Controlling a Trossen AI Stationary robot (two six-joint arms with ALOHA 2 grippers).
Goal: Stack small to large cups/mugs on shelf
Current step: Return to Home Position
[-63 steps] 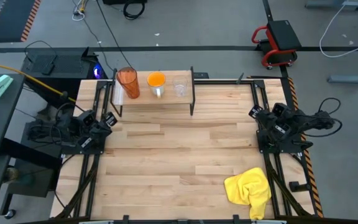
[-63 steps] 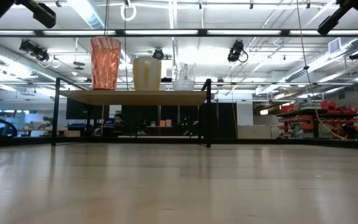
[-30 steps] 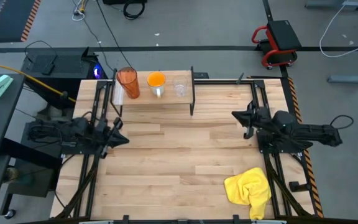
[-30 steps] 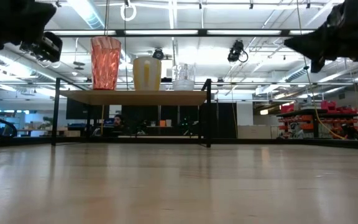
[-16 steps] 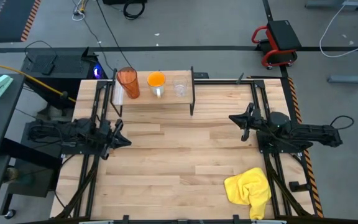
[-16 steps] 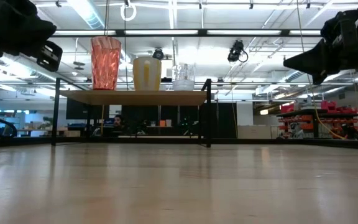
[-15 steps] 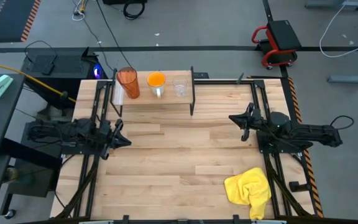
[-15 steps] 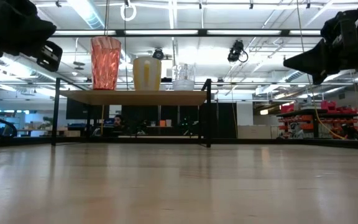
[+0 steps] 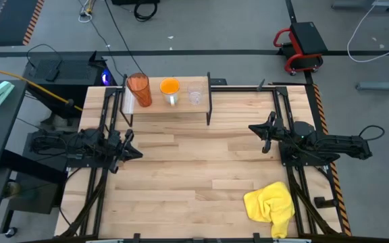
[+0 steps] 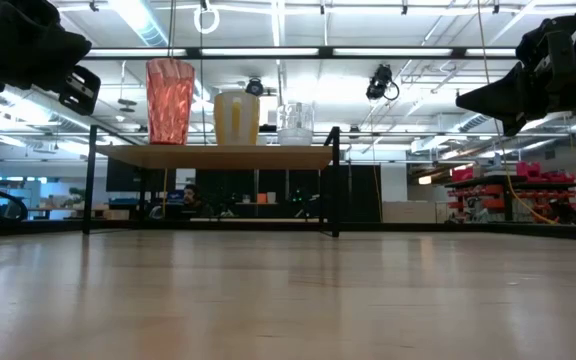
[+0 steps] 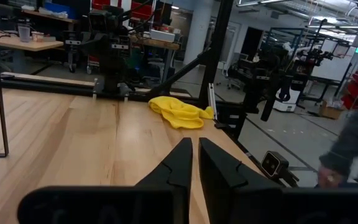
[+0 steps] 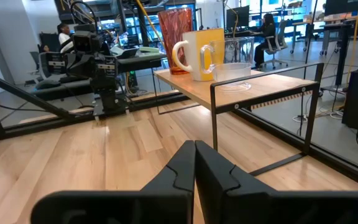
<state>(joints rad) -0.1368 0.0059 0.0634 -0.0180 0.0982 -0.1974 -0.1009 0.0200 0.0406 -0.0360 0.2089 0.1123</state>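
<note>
The shelf (image 9: pixel 183 108) stands at the far edge of the table (image 9: pixel 194 169), and three vessels are lined up on it in a row: the tumbler (image 9: pixel 139 90) at its left end, the mug (image 9: pixel 170 89) in the middle and the glass cup (image 9: pixel 195 94) toward the right end, each upright and apart from its neighbour. The left gripper (image 9: pixel 128 145) hangs above the table's left side, its fingers drawn almost together with only a thin slit between them, gripping nothing. The right gripper (image 9: pixel 265 131) hangs above the right side, pointed toward the shelf, its fingers pressed together and empty. A cloth (image 9: pixel 271 204) lies crumpled at the near right corner, well apart from the shelf.
</note>
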